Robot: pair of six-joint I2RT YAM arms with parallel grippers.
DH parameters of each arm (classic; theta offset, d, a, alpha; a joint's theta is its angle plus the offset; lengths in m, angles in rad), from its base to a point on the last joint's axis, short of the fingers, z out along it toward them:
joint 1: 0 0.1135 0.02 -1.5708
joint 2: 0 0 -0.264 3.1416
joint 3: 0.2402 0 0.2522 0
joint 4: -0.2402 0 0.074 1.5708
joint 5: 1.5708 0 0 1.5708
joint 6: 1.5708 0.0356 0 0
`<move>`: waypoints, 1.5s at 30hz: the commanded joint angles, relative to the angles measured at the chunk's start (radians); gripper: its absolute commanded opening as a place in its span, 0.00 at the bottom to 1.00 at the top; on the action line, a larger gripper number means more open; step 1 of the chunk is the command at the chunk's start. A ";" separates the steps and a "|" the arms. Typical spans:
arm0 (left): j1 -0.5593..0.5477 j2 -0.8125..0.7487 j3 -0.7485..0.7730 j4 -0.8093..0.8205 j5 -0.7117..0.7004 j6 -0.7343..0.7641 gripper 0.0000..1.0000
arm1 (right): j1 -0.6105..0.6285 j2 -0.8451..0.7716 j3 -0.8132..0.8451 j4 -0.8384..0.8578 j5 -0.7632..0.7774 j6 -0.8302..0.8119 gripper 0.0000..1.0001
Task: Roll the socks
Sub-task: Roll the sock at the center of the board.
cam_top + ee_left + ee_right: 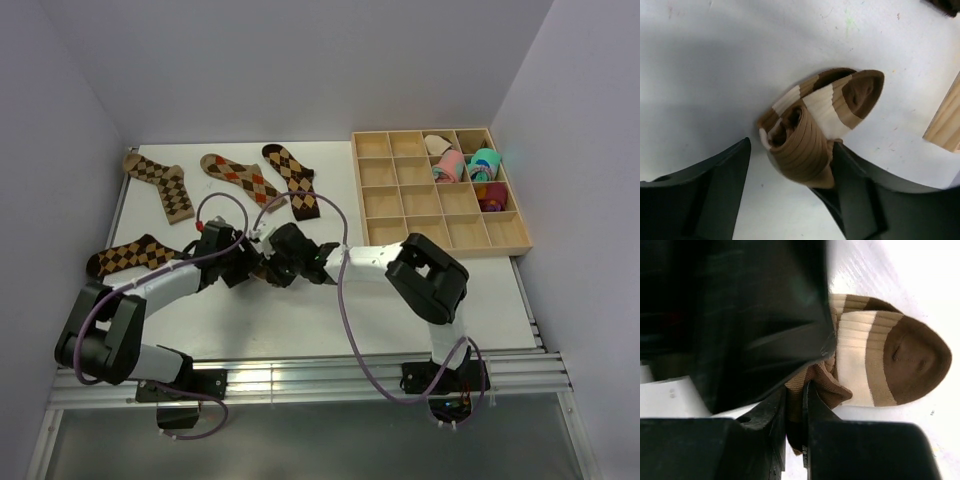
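From above, the left arm and right arm meet left of centre, while argyle socks lie flat at upper left. Left wrist view: the striped sock, half rolled, sits mid-frame between the spread jaws of the left gripper, touching one. Right wrist view: the right gripper, lower centre, pinches brown fabric at the roll's edge. That pinch should hold firm while the left closes, or the coil likely loosens.

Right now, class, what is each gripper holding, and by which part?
The right gripper pinches the striped sock by its bunched ribbed end; the left gripper is open, holding nothing.
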 commanded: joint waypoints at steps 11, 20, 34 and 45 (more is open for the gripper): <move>-0.012 -0.267 -0.145 0.049 -0.074 -0.118 0.82 | -0.158 0.129 0.035 -0.139 -0.575 0.295 0.00; -0.053 -0.234 -0.189 0.084 -0.068 -0.149 0.79 | -0.238 0.209 0.078 -0.135 -0.708 0.401 0.00; -0.073 -0.104 -0.165 0.132 -0.112 -0.155 0.65 | -0.275 0.277 0.118 -0.179 -0.718 0.425 0.00; -0.076 -0.043 -0.145 0.109 -0.112 -0.136 0.31 | -0.263 0.098 0.049 -0.140 -0.607 0.361 0.33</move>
